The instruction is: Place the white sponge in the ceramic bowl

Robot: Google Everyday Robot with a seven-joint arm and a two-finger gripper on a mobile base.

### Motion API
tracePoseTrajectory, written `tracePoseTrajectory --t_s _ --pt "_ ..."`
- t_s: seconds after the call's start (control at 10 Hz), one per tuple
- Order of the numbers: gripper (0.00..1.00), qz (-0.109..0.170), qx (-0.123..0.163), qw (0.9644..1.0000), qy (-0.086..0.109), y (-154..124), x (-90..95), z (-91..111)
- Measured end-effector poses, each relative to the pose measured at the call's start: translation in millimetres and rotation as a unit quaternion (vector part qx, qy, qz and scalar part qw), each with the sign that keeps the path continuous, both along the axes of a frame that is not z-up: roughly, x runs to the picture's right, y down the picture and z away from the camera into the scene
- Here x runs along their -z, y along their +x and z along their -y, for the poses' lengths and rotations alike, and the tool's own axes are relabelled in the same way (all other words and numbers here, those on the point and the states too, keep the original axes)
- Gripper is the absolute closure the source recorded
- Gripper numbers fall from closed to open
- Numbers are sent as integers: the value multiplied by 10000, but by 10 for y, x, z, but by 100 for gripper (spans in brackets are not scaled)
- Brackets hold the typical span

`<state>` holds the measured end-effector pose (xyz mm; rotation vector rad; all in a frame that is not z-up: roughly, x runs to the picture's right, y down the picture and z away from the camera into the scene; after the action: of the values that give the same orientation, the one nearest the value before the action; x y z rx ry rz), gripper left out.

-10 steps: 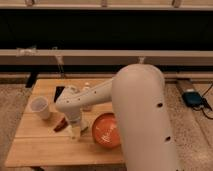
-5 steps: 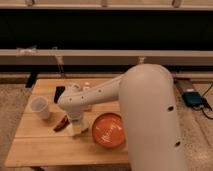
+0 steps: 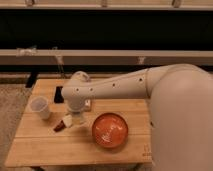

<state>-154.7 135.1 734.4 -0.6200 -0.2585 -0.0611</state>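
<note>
The orange-red ceramic bowl [image 3: 110, 130] sits on the wooden table [image 3: 45, 145], front middle, fully in view. My gripper [image 3: 71, 120] hangs from the white arm's wrist [image 3: 76, 93] and points down at the table just left of the bowl. A small pale block [image 3: 67, 121] shows at the gripper's lower end; it may be the white sponge, but I cannot tell whether it is held. A dark red-brown item [image 3: 58, 127] lies right beside it on the left.
A translucent plastic cup [image 3: 40, 107] stands at the table's left. A black flat object [image 3: 58, 94] lies behind the wrist. A small whitish thing [image 3: 88, 104] lies by the wrist. My arm's bulk [image 3: 175, 115] covers the right side.
The arm's large body has swung right, uncovering the whole bowl. The gripper has risen just left of the bowl.
</note>
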Motion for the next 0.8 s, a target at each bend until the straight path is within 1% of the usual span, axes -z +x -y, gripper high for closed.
tracePoseTrajectory --t_s 0.1,0.2,0.3,0.4,0.5,0.6,0.7,0.8 --pt "100 108 -72 9998 118 52 147 142" --pt "100 201 -157 9994 251 172 279 274" --pt "99 208 -218 9991 309 309 345 335" --pt "93 119 -258 9990 352 476 389 377" --pt "82 -6 -278 9990 357 614 390 377" --pt "72 -158 -331 9988 314 759 356 333" --pt "64 -306 -367 9985 280 897 291 278" --pt "52 -513 -446 9975 190 1097 180 143"
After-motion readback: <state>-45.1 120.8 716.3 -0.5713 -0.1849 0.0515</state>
